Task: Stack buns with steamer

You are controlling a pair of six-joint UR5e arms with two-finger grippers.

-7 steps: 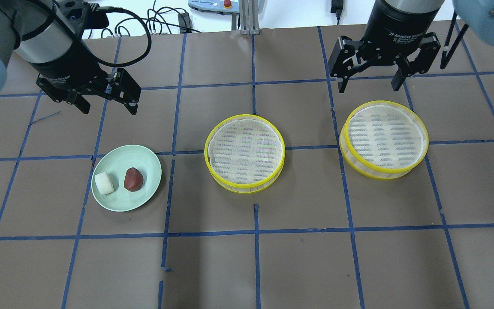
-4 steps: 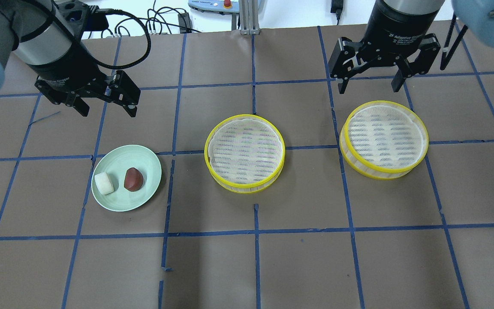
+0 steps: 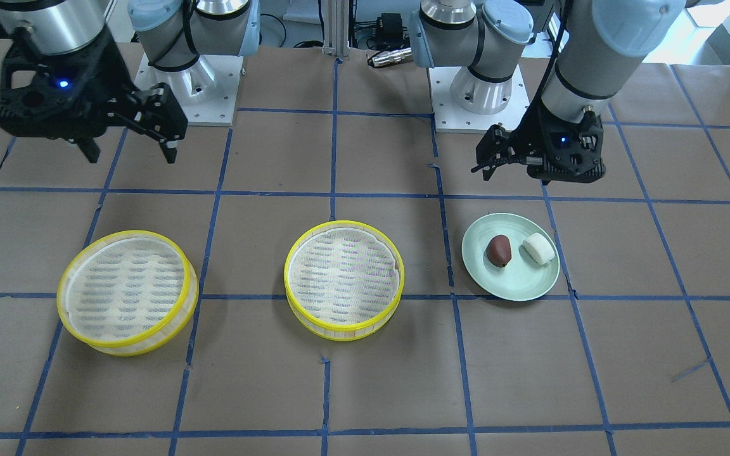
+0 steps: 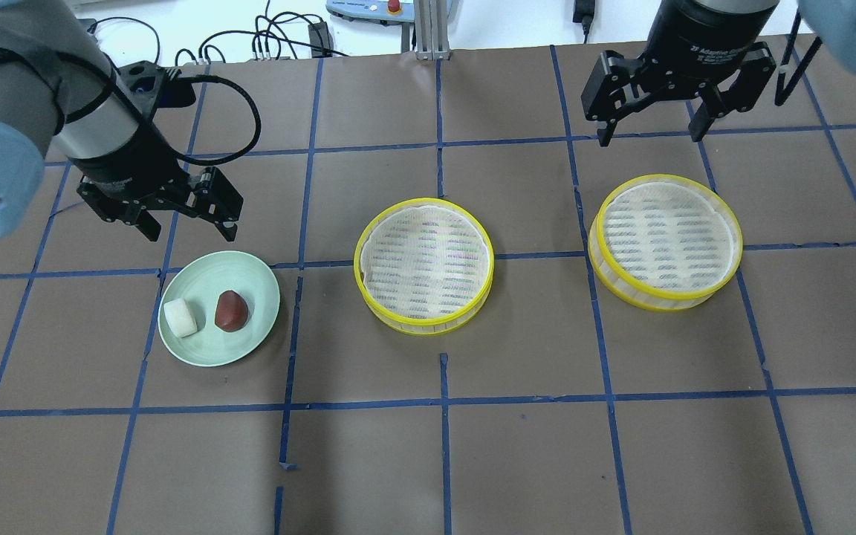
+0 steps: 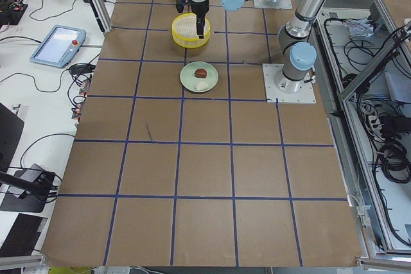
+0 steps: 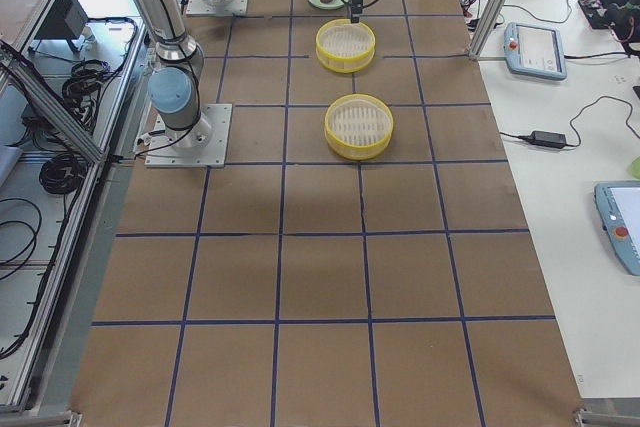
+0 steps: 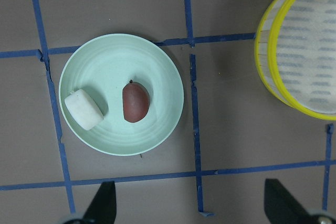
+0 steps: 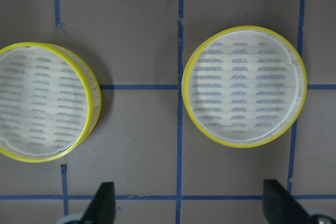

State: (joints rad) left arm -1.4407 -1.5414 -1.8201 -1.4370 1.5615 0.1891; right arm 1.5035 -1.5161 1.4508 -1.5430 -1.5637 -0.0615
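Observation:
A white bun [image 4: 180, 317] and a dark reddish-brown bun [image 4: 230, 310] lie side by side on a pale green plate [image 4: 212, 275] at the left. Two empty yellow-rimmed steamer trays stand on the table, one in the middle [image 4: 423, 265] and one at the right [image 4: 666, 241]. My left gripper [image 4: 192, 234] is open and empty, above the plate's far edge. The left wrist view shows the white bun [image 7: 83, 109] and the brown bun [image 7: 135, 103] ahead of its fingertips [image 7: 102, 205]. My right gripper [image 4: 651, 139] is open and empty, beyond the right steamer.
The brown table is marked with a grid of blue tape. Cables and a control box lie past the far edge [image 4: 287, 37]. The robot bases [image 3: 187, 82] stand on the table at the robot's side. The right wrist view shows both steamers [image 8: 244, 85] [image 8: 42, 100].
My left gripper has moved nearer the plate and now hangs over its far edge. My right gripper has shifted slightly away from the right steamer. Buns and steamers have not moved.

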